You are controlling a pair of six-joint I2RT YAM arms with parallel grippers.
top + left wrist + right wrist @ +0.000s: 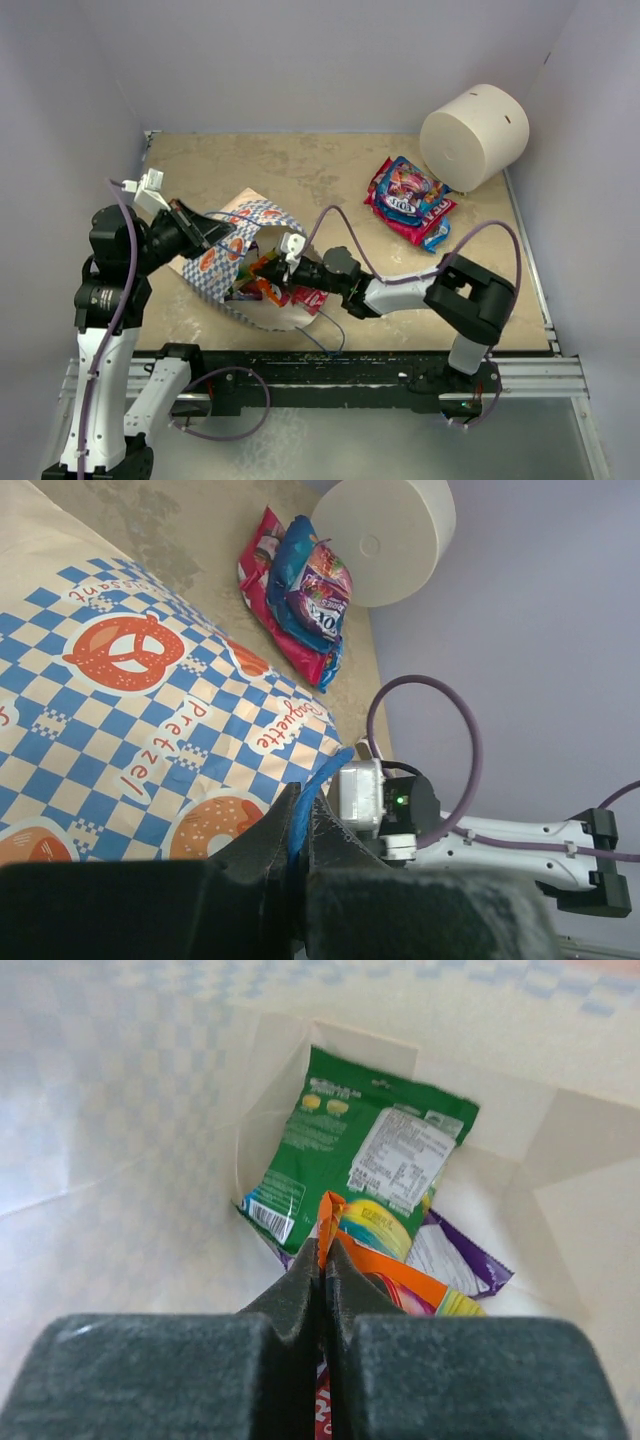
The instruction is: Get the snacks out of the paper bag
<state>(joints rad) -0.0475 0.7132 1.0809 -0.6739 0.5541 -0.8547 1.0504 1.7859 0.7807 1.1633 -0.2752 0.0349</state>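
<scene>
Bag [210,266] mouth faces right gripper [322,1255] pinching orange packet [405,1277]; left gripper [300,802] clamps handle [326,765].

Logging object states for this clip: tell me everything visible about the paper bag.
The paper bag is blue-and-white checkered with orange pretzel pictures and the words Pretzel and Baguette, and plain cream inside. It lies on its side on the table, mouth open toward the right arm. The left pincer is shut on its blue cord handle. The right pincer reaches inside, shut on an orange packet by its edge. A green packet and a purple packet lie deeper in.
</scene>
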